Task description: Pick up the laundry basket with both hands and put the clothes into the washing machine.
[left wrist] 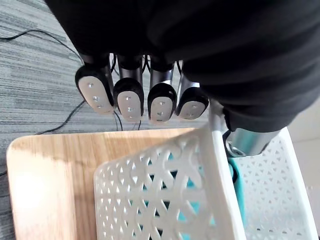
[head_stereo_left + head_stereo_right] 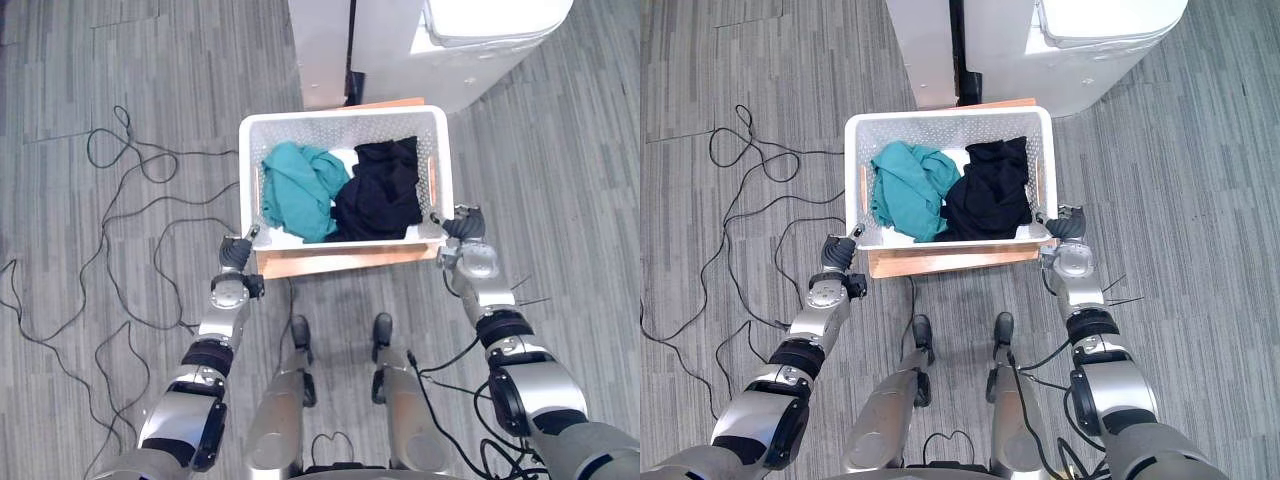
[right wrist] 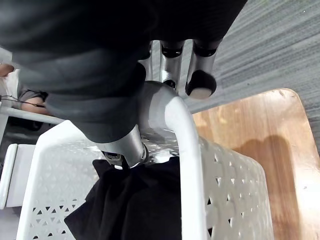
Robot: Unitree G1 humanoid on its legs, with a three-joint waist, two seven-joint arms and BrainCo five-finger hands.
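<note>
Two garments lie in the white laundry basket (image 2: 340,119): a teal garment (image 2: 298,190) in its left half and a black garment (image 2: 385,188) in its right half. The basket sits on a wooden board (image 2: 340,261), with the washing machine (image 2: 480,45) just beyond its far side. The left hand (image 2: 237,252) clamps the basket's near-left corner rim, thumb inside and fingers outside. The right hand (image 2: 462,226) clamps the near-right corner the same way.

A wooden board (image 2: 345,261) is seen between the left hand (image 2: 237,252) and the right hand (image 2: 465,232), close to both. Grey plank floor (image 2: 560,180) is spread beneath the hands. A white cabinet (image 2: 320,50) is set well beyond them.
</note>
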